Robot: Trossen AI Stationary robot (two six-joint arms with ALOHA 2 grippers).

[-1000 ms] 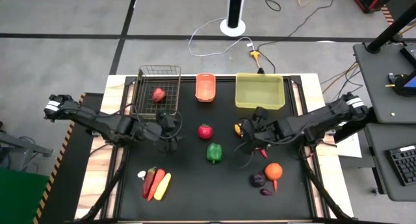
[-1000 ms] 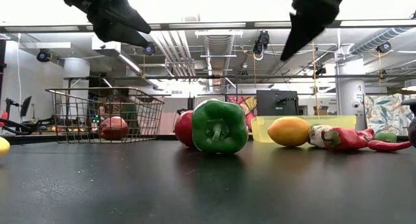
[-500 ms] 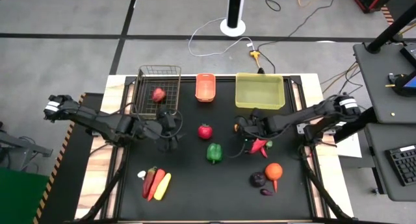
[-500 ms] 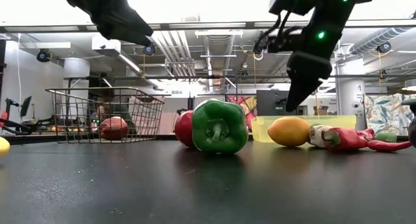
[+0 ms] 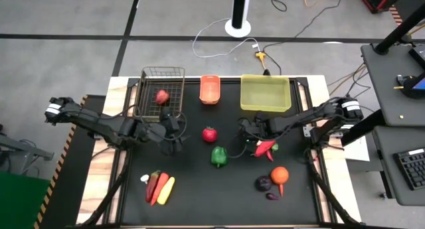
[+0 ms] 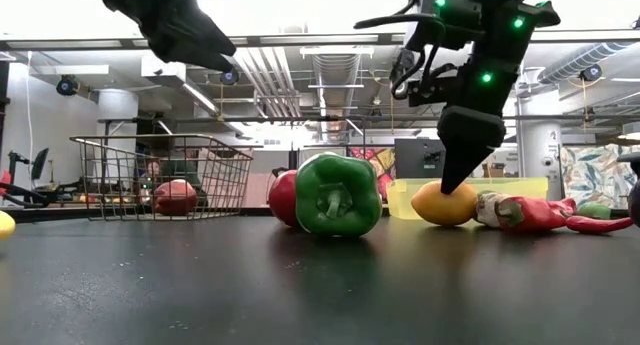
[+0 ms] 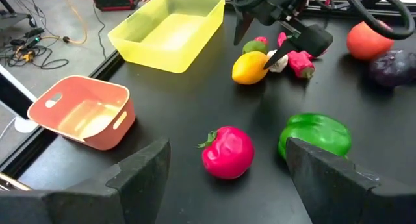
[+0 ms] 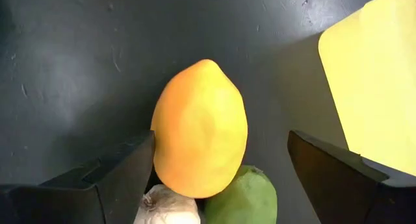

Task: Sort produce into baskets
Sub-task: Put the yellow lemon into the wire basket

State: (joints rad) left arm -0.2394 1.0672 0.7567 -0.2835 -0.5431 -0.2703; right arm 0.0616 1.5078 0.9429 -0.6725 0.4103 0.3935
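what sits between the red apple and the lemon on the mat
Nothing: in the left wrist view the black mat between the red apple and the lemon is bare. The green pepper lies off to one side.

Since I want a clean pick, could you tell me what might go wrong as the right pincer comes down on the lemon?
The lemon touches a garlic bulb and a green fruit, so the open right pincer might nudge or catch them. Being rounded, the lemon may also slip sideways.

Yellow lemon on its side, 1 red apple in wire basket
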